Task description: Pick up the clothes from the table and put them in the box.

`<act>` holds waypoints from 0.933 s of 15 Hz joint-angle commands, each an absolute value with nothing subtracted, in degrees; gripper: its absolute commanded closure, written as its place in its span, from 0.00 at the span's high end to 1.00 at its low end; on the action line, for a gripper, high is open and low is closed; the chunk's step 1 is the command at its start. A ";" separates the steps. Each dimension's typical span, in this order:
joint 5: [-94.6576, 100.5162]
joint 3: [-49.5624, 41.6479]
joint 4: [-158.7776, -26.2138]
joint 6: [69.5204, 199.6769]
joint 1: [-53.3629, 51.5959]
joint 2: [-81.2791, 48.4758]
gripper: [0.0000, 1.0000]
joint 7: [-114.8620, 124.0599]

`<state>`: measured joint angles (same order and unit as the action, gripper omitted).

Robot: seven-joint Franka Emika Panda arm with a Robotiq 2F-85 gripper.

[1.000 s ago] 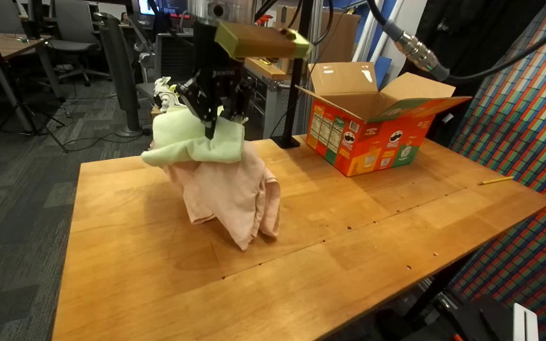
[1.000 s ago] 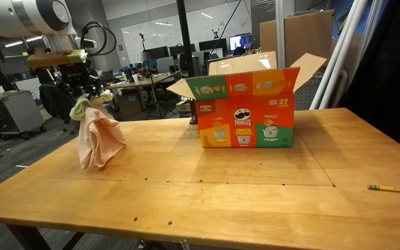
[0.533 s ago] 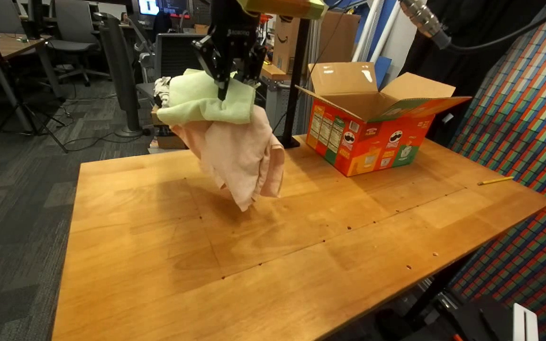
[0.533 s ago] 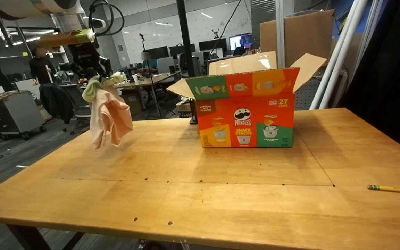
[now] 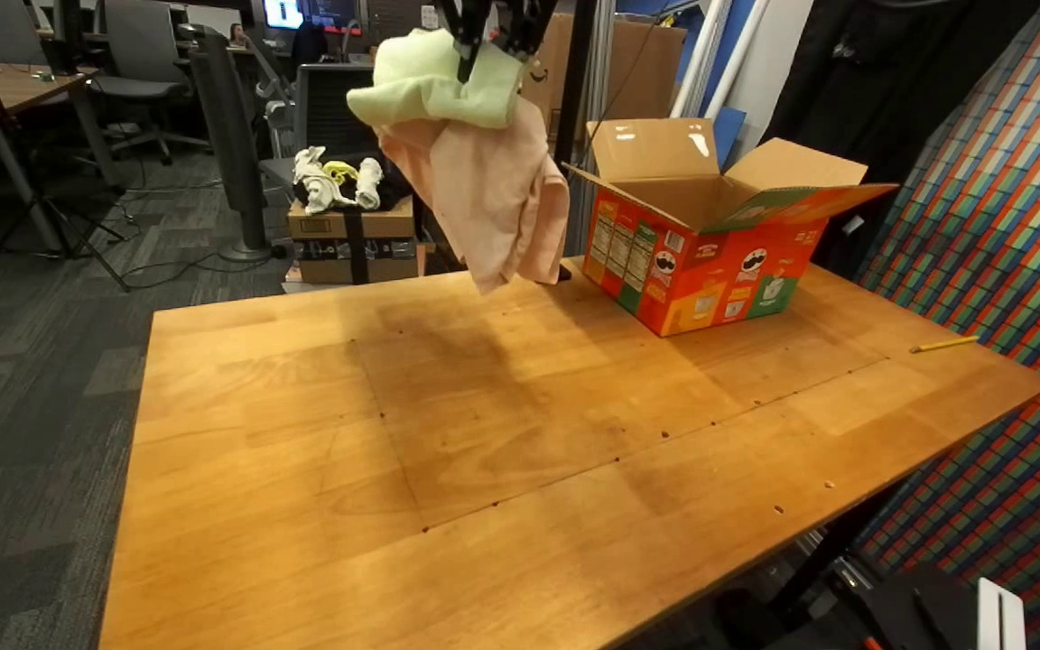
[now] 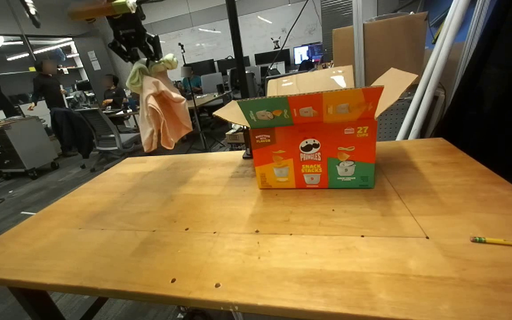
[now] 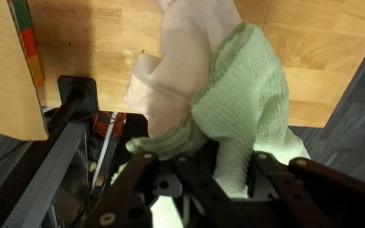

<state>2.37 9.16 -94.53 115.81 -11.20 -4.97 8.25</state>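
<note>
Presently, the green cloth [image 5: 439,90] is bunched in my claw [image 6: 146,60], which is clamped on its folds, and the pink cloth [image 5: 497,199] hangs below, hem clear of the wood. Whether I pinch the pink directly I cannot establish; the green covers the join. First concern: if only those folds carry the pink, a quick swing could shake it loose.

Both pieces hang near the tabletop [image 5: 303,451] edge that bears the black post [image 7: 55,123], between that post and the corner farther from the box [image 6: 314,160]. In the wrist view they overlap this edge, so I judge that a slip here could end on the floor [image 5: 23,451].

Second concern: the post stands just beside the box, on the clothes' side. A low, straight crossing along the edge could wrap the trailing pink around it.

Third: the box stands by the same edge, flaps splayed. The nearest flap [image 7: 8,79] could snag the hem, or the box be dragged, should I arrive too low. Release short of the opening would likely leave cloth draped over the rim. A pencil [image 5: 944,345] lies near the diagonally opposite corner, outside my probable path.
</note>
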 commanded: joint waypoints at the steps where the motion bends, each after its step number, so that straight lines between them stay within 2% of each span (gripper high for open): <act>1: 3.43 9.09 -87.64 113.41 -11.15 -5.04 0.04 11.74; 7: 7.12 7.29 -81.83 111.82 -9.88 -5.70 0.04 14.29; 14: 6.83 3.89 -81.35 111.03 -6.22 -4.30 0.04 14.74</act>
